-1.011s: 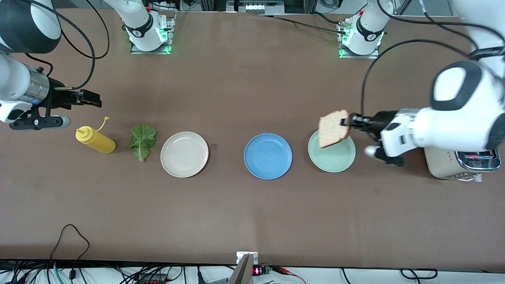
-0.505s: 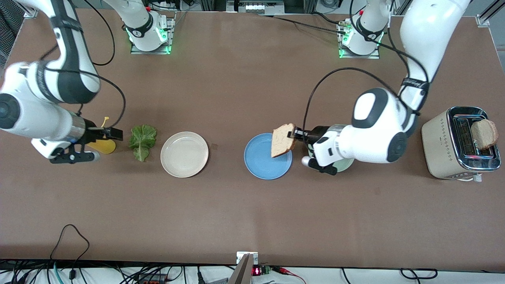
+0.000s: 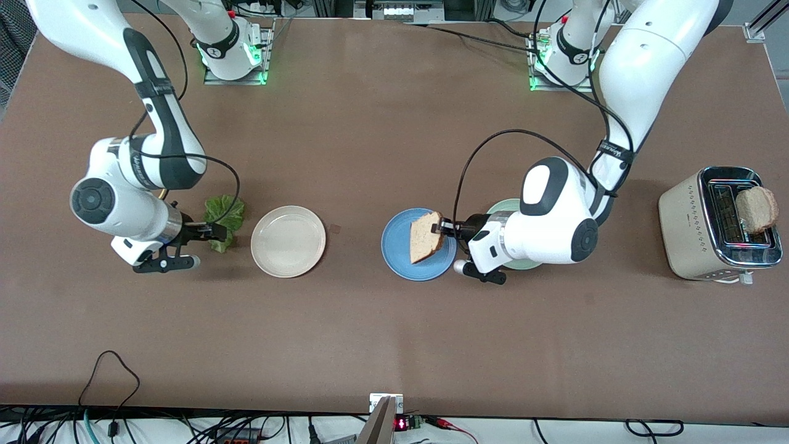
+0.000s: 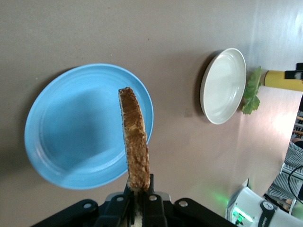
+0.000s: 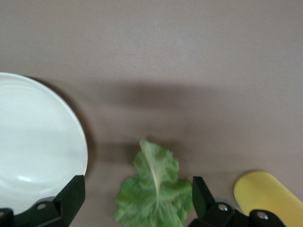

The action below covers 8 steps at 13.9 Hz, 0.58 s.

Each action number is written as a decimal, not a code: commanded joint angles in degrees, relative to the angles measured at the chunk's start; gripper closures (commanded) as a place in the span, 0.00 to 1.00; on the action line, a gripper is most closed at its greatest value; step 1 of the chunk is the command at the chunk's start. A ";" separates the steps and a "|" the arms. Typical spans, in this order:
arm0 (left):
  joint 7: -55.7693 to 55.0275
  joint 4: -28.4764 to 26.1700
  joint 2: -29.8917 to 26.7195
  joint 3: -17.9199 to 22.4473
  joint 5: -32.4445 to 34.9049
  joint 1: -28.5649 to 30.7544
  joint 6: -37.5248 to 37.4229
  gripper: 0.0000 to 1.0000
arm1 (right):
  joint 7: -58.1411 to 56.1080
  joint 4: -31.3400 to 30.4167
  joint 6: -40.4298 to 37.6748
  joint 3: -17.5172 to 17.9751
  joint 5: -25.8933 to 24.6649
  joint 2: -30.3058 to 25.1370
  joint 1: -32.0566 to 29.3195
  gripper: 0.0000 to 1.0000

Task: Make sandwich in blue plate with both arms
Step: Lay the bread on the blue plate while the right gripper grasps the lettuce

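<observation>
Long brown table set with everything in a row, so each arm had its own share within reach. Toaster parked at the left arm's end, well apart from both sets of jaws, a second bread slice standing in its slot, probably kept for the top layer. Blue plate directly under the left gripper, the spot chosen for building the sandwich. Beige-white plate just beside the right gripper, bare. Pale green plate mostly hidden under the left wrist. Left jaws clamped on the edge of a bread slice, held on edge and tilted over the blue plate, seemingly so it could be laid flat inside the rim. Right jaws spread wide either side of the lettuce leaf, apparently lined up to pinch it. Yellow bottle just outside one right finger, mostly hidden in the front view.
</observation>
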 commanded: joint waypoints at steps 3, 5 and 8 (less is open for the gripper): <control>-0.06 0.68 1.81 0.12 -1.26 -1.23 2.15 0.95 | 0.76 -3.38 5.11 -0.12 -1.67 2.02 -0.16 0.00; -0.06 0.68 2.60 0.12 -1.26 -1.58 3.02 0.95 | 1.02 -4.00 5.82 -0.12 -1.59 2.54 0.19 0.00; -0.15 -0.02 3.04 0.12 -1.34 -2.37 3.64 0.92 | 1.99 -4.00 6.08 -0.12 -1.67 3.34 0.28 0.00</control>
